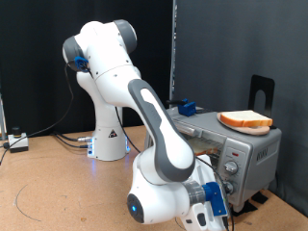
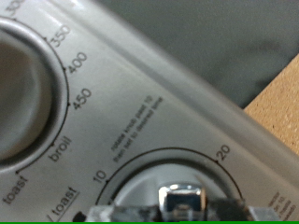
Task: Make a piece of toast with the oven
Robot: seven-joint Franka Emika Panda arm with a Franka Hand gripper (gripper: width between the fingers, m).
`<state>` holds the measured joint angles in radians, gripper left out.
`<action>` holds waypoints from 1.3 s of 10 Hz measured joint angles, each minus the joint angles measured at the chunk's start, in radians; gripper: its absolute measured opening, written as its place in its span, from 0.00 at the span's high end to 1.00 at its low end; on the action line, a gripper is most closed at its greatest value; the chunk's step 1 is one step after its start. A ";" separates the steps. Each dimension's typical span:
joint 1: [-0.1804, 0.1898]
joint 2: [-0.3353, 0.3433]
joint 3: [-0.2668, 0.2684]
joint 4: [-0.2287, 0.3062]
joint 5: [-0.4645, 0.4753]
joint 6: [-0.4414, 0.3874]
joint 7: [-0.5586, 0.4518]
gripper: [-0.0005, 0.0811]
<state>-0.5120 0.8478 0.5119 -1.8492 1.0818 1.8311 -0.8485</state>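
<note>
The white Franka arm [image 1: 144, 115] bends low in front of the silver toaster oven [image 1: 226, 144], which sits on the brown surface [image 1: 58, 188] at the exterior view's right. The claw [image 1: 219, 197] is at the oven's knob panel, near the bottom of that view, partly cut off by the frame edge. How far apart or together its fingers are I cannot tell from either picture.

A slice of bread [image 1: 245, 120], pale on its face with an orange-brown crust, lies flat on top of the oven, well apart from the claw.

The wrist view is pressed close to the oven's grey control panel [image 2: 177, 84]. One large knob [image 2: 23, 89] is ringed by printed marks reading 350, 400, 450, broil and toast. Below it a timer dial [image 2: 177, 187] shows the numbers 10 and 20, and the dial's shiny grip sits between the dark fingertips. A corner of the brown surface shows beside the panel.
</note>
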 joint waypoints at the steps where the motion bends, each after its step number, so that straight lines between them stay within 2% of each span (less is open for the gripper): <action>1: -0.003 -0.001 0.001 -0.005 0.009 0.003 -0.008 0.88; 6: -0.003 -0.002 0.001 -0.006 0.008 0.005 0.010 0.88; 7: -0.003 -0.004 -0.002 -0.008 0.002 0.005 0.017 0.84; 8: -0.003 -0.009 -0.007 -0.011 -0.003 0.005 0.022 0.68; 9: -0.004 -0.013 -0.013 -0.013 -0.006 0.005 0.033 0.68; 10: -0.005 -0.015 -0.017 -0.013 -0.010 0.005 0.041 0.45; 11: -0.010 -0.020 -0.021 -0.013 -0.012 0.005 0.041 0.45; 13: -0.021 -0.056 -0.043 -0.013 -0.030 0.013 0.061 0.08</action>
<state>-0.5330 0.7921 0.4692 -1.8621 1.0516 1.8441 -0.7878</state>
